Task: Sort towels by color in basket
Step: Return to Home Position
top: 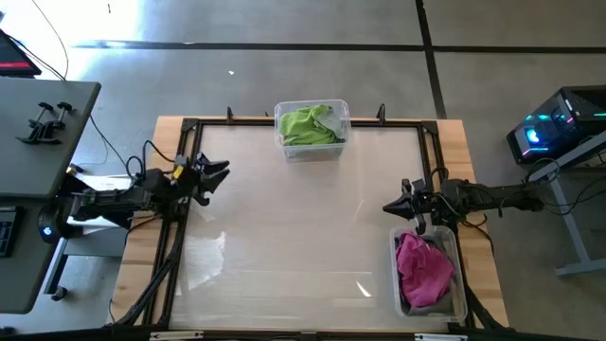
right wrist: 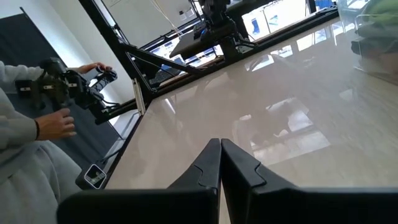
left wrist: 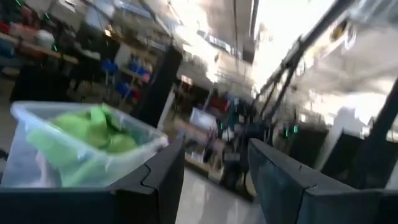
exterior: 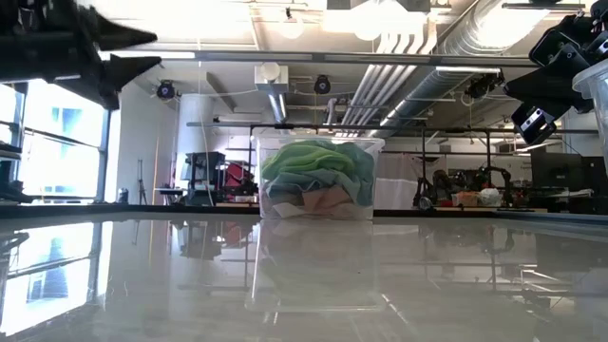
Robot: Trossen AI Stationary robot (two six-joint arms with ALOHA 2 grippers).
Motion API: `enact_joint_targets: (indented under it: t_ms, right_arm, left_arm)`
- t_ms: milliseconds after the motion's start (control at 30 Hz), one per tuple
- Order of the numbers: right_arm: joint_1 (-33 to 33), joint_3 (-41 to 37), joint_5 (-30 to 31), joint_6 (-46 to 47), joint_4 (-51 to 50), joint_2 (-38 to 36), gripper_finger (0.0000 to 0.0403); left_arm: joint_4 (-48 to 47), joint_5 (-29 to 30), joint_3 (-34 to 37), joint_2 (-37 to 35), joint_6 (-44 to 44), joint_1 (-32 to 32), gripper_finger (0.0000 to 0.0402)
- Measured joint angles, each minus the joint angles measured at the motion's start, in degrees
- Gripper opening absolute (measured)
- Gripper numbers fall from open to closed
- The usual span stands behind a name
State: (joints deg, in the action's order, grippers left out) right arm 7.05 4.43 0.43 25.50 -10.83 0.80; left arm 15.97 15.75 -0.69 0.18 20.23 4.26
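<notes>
Lime green towels [top: 310,125] lie heaped in a clear basket [top: 346,118] at the table's far edge, in the middle. In the low view a teal towel [exterior: 359,169] lies beside the green ones [exterior: 302,160]. Pink and magenta towels [top: 423,267] fill a second clear basket [top: 460,284] at the near right. My left gripper [top: 220,175] hovers open and empty at the table's left edge, pointing across the table. My right gripper [top: 388,206] is shut and empty at the right edge, just beyond the pink basket.
A black frame [top: 180,189] runs around the glossy white tabletop [top: 303,237], whose middle is bare. Clamps [top: 382,114] stand on its far rail. A person [right wrist: 25,143] stands beyond the table's near side, hands on a control rig [right wrist: 74,84].
</notes>
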Motion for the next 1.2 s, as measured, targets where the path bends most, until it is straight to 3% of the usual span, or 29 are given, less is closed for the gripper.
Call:
enact_joint_targets:
  t_ms: [167,367,633,900,1200]
  right_arm:
    - [0.0,0.0,0.0,0.0,0.0,0.0,0.0001]
    - [0.0,0.0,0.0,0.0,0.0,0.0,0.0001]
    - [0.0,0.0,0.0,0.0,0.0,0.0,0.0001]
    - [0.0,0.0,0.0,0.0,0.0,0.0,0.0001]
    - [0.0,0.0,0.0,0.0,0.0,0.0,0.0001]
  left_arm:
    - [-7.0,-4.1,0.0,0.0,-1.9,0.6,0.0162]
    - [-12.0,-11.6,0.0,0.0,-10.8,0.5,0.0162]
    - [-15.6,-14.6,0.0,0.0,-18.3,0.7,0.0162]
    - [-15.6,-14.4,0.0,0.0,-4.4,0.7,0.0162]
    - [-15.5,-14.1,0.0,0.0,-2.8,-2.7,0.0162]
